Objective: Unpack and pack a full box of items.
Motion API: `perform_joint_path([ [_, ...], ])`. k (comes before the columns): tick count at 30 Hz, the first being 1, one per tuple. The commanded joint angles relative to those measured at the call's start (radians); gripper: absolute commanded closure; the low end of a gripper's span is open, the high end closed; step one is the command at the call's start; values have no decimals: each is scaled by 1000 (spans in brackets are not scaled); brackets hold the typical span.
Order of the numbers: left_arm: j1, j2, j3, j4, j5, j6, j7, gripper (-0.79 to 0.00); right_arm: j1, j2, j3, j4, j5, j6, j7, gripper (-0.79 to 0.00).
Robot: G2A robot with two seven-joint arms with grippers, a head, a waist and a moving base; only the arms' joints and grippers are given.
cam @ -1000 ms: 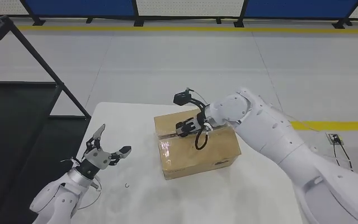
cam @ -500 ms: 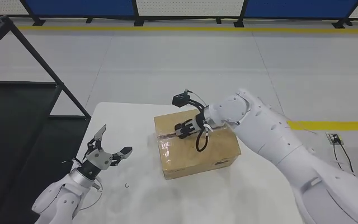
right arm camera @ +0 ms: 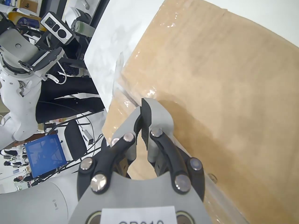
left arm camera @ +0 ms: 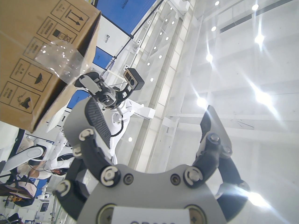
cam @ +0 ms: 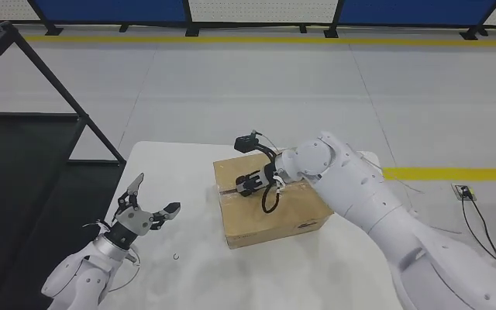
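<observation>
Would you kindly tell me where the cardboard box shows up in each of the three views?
Top view: the cardboard box sits mid-picture, under the right gripper.
Left wrist view: the box lies beyond the open left gripper, printed side showing.
Right wrist view: the box's top face lies just beneath the shut right gripper.
Shared landmark: the right gripper, at the box's taped edge.

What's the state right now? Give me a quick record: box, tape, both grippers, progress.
box: cardboard box, closed, sitting on the white table
tape: clear tape over the top seam and down one side, wrinkled at the edge
right gripper: shut, tips at the taped seam on the box top
left gripper: open, empty, above the table, apart from the box
progress: box not yet opened
</observation>
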Motion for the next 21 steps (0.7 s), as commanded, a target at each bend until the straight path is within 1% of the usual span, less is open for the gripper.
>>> perform_joint_path([
  [1,4,1,-6,1,-3,-2,-2,-785,-2,-16,0,17,11,-8,13,0],
  [5,8,1,-10,1,-7,-2,-3,-785,1,-45,8,54,36,-33,15,0],
  [10,9,1,-8,2,-6,-2,-6,-785,16,-74,16,96,17,-32,-52,0],
  [12,9,2,-7,2,-4,-2,-7,-785,19,-82,20,112,12,-30,-56,0],
  [17,13,2,-9,3,-5,-6,-10,-785,19,-103,23,146,14,-1,-2,0],
  [21,14,2,-9,3,-6,-6,-13,-785,13,-120,26,170,13,-1,10,0],
])
